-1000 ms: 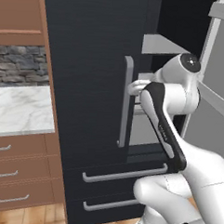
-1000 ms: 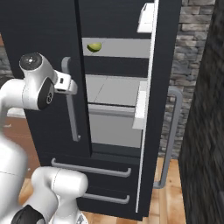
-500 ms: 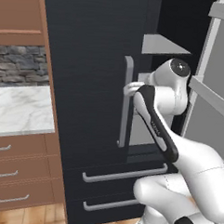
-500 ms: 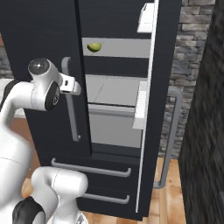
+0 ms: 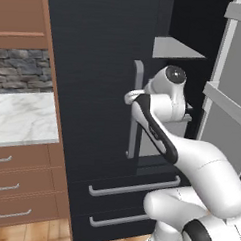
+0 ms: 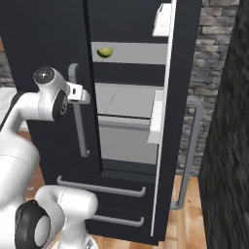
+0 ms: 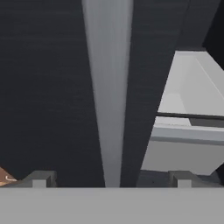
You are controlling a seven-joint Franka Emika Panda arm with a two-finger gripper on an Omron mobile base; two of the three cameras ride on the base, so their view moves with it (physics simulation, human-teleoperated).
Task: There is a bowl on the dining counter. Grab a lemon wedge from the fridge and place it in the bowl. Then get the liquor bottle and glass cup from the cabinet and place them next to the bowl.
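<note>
The step in hand looked to be grasping the left door's handle to open it; the lemon wedge [image 6: 104, 51] lay on an upper grey shelf inside the fridge [image 6: 48, 39], above the tool [image 7: 109, 179] and beyond the closed left door's edge. To do it well, the tool would probably need to close on the left door's handle [image 7: 107, 87] and pull the door open first, then rise and pass through the gap left by the swung-out right door [image 6: 182, 97] without clipping either door edge, approaching the wedge squarely since it is tiny.

The tool stood wide and held nothing, its two tips straddling the view of the vertical handle directly ahead. The forearm reached level toward the left door, wrist bent at handle height, elbow tucked back over the base.
</note>
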